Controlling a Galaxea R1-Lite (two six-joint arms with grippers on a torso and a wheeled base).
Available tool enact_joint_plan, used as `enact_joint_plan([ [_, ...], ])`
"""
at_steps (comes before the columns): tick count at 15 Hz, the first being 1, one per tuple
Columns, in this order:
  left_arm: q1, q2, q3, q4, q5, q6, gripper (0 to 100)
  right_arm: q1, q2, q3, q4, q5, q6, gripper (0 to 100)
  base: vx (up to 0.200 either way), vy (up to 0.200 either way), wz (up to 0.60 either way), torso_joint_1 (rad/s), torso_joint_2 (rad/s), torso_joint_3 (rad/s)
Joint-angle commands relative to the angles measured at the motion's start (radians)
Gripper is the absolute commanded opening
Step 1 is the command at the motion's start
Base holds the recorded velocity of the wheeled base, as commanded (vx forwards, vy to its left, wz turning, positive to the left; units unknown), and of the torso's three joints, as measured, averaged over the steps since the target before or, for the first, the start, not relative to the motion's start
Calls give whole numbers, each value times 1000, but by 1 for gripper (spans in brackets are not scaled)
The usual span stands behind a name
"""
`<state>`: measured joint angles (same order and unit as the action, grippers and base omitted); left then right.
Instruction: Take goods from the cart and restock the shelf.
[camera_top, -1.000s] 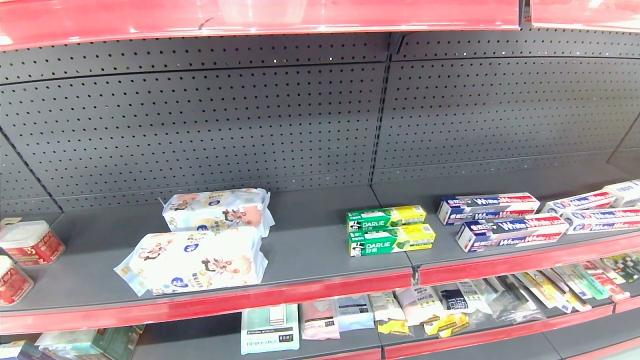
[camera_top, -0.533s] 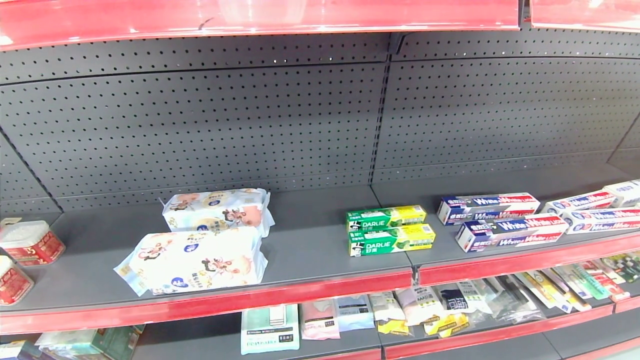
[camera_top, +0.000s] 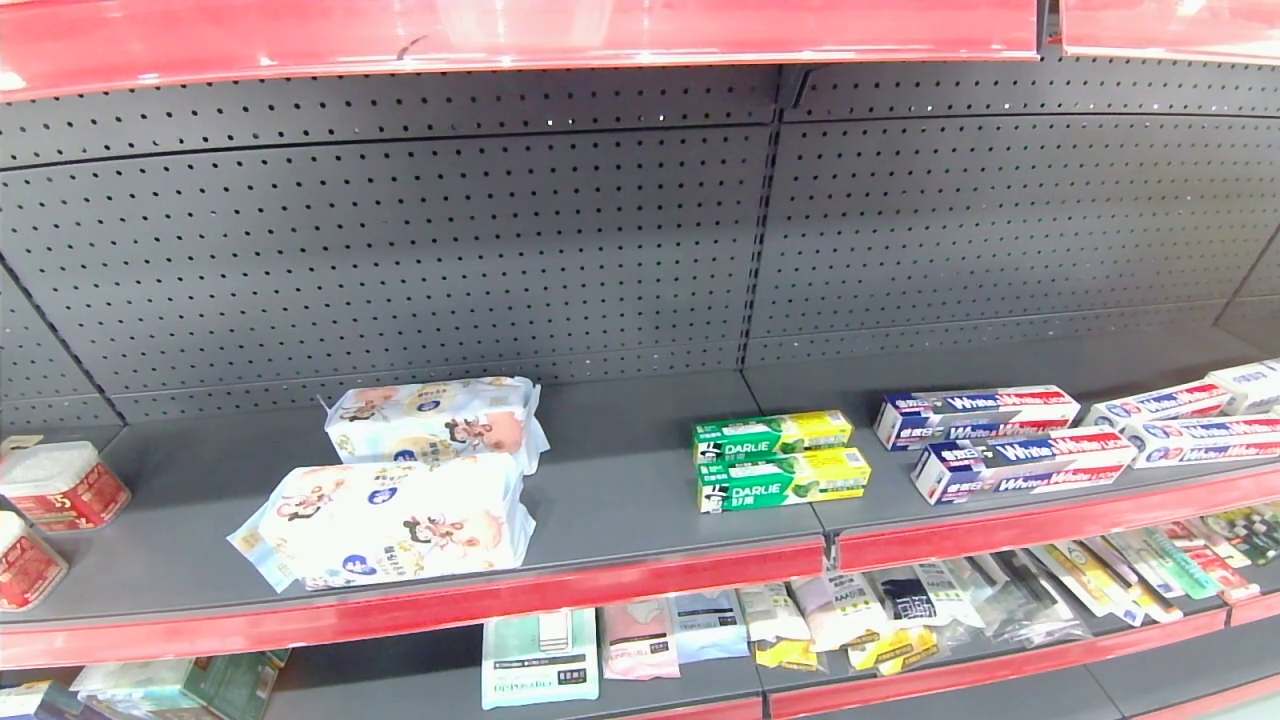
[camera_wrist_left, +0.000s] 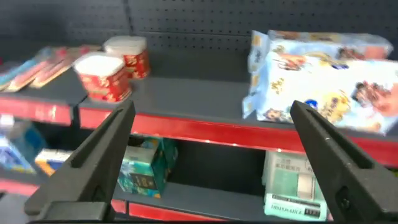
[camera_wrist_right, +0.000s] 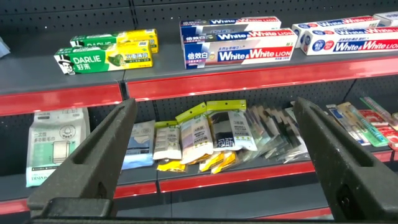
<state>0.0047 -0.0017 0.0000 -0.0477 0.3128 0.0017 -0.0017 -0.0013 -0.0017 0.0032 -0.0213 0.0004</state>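
Lying flat, green toothpaste boxes (camera_top: 783, 479) run lengthwise along the shelf (camera_top: 620, 485).

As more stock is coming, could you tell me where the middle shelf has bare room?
A broad bare patch on the middle shelf lies between the tissue packs and the green toothpaste boxes. Another gap separates the red canisters from the tissue packs, and the strip behind the boxes is bare. The right end, with white toothpaste boxes, is crowded.
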Motion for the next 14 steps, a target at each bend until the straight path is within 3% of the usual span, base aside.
enact_joint_plan([
  [1, -2, 2, -6, -3, -138, 166, 100, 0, 1, 0, 0, 1, -2, 100, 0, 0, 0, 0, 0, 0],
  [2, -2, 2, -6, -3, -212, 213, 100, 0, 1, 0, 0, 1, -2, 100, 0, 0, 0, 0, 0, 0],
  [3, -2, 3, -6, -3, -285, 149, 100, 0, 1, 0, 0, 0, 0, 100, 0, 0, 0, 0, 0, 0],
  [4, 0, 5, -6, -1, -250, 104, 100, 2, 1, 2, 0, 0, 0, 100, 0, 0, 0, 0, 0, 0],
  [5, 0, 3, -5, 12, -54, -12, 100, 0, 1, 0, 0, 1, -2, 100, 0, 0, 0, 0, 0, 0],
  [7, 0, 3, 0, 0, 132, -3, 100, 0, 1, 0, 0, 1, -2, 100, 0, 0, 0, 0, 0, 0],
  [8, 0, 3, 0, 0, 132, -3, 100, 0, 1, 0, 0, 1, -2, 100, 0, 0, 0, 0, 0, 0],
  [9, 0, 3, 0, -1, 244, -6, 100, 0, 1, 0, 0, 1, -2, 100, 0, 0, 0, 0, 0, 0],
  [11, -2, 9, 0, -3, 134, 15, 100, 0, 1, 0, 0, 1, -2, 100, 0, 0, 0, 0, 0, 0],
  [12, -2, 2, 0, -9, -83, 98, 100, 2, 1, 0, 0, 1, -3, 100, 0, 0, 0, 0, 0, 0],
  [13, -2, 2, 0, -32, -262, 189, 100, 0, 1, 0, 0, 1, -3, 100, 0, 0, 0, 0, 0, 0],
  [14, -2, 2, 0, -34, -336, 224, 100, 0, 1, 0, 0, 1, -3, 100, 0, 0, 0, 0, 0, 0],
])
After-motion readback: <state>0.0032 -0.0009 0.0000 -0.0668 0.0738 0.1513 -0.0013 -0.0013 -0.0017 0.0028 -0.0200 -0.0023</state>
